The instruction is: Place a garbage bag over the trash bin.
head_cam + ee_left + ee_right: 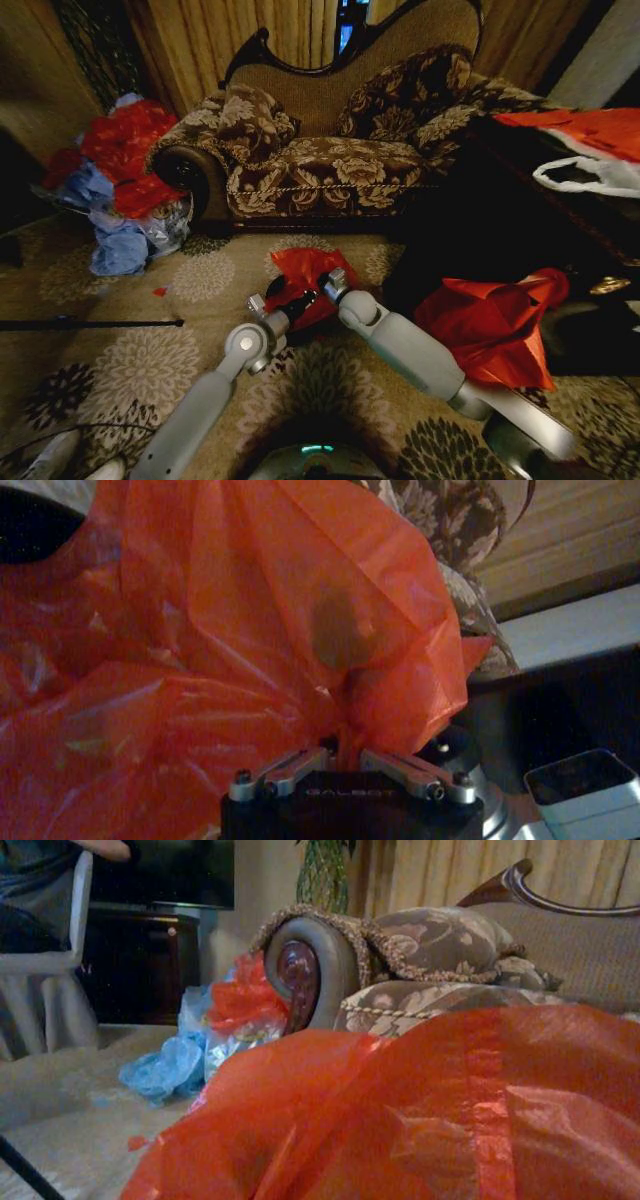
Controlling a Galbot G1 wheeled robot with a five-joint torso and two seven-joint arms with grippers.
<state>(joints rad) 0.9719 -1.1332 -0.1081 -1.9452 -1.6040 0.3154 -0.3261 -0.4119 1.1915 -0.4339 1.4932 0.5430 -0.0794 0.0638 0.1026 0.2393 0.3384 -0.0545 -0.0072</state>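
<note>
Garbage bag [300, 272] bunched upright, pinched in left tool [343, 759]; right tool's state unclear.

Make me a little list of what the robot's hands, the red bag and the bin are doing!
left hand: shut on bag
right hand: at the bag's top, grip unclear
bag: red, held up between both hands
bin: cannot make it out under the bag
sofa: behind the bag
bag heap: red and blue, by the sofa's arm
</note>
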